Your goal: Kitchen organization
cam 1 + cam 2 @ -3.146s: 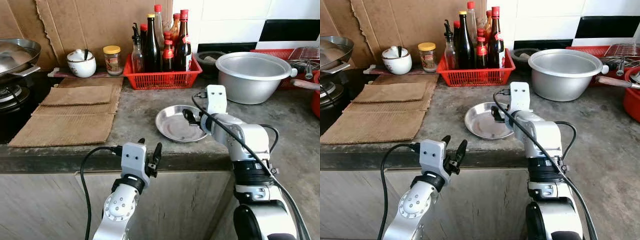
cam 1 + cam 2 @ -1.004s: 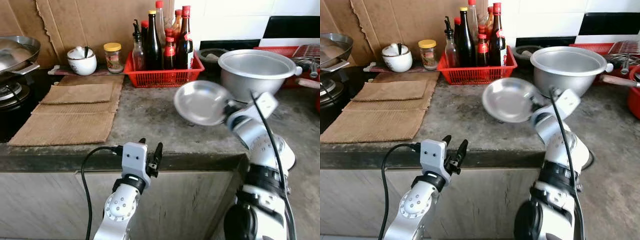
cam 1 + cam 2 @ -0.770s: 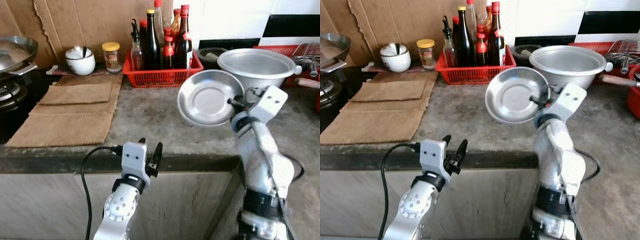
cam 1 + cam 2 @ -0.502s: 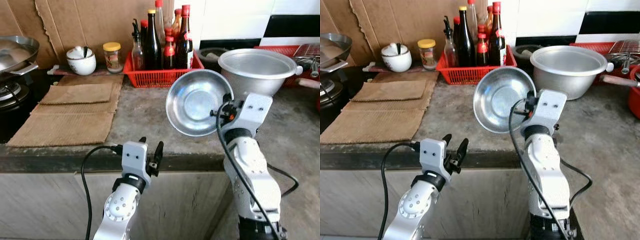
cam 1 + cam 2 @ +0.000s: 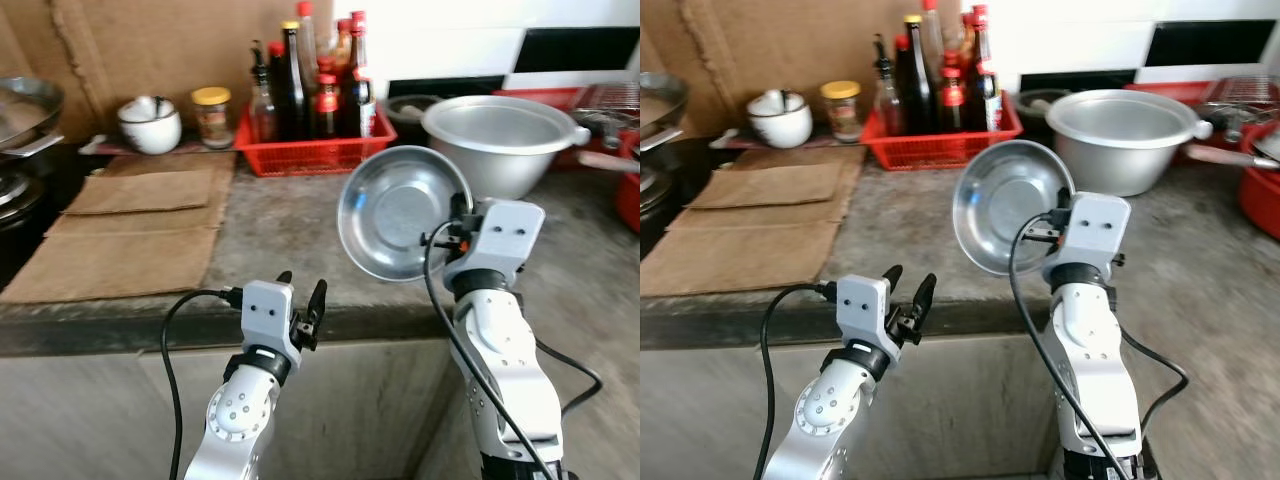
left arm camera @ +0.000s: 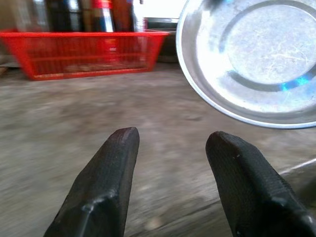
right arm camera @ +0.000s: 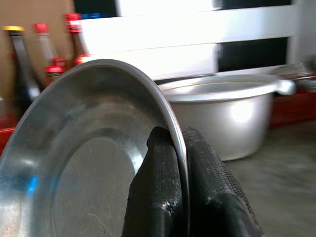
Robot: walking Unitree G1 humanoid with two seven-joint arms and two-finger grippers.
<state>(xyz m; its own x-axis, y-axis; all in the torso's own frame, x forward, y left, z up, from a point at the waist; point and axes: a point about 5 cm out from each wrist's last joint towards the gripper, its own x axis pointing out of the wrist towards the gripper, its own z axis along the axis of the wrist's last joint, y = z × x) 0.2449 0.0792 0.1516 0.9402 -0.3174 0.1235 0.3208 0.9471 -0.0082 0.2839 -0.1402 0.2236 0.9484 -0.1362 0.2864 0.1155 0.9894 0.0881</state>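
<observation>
Right wrist view: jaws pinch steel plate rim.

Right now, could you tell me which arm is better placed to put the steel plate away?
The right. Its hand is already shut on the rim of the steel plate, held up on edge above the counter. The left hand hangs open and empty at the counter's front edge.

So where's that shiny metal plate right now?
The metal plate is up in the air, tilted on edge, pinched at its rim by the robot's right hand, above the counter's front edge, in front of the big silver pot.
</observation>
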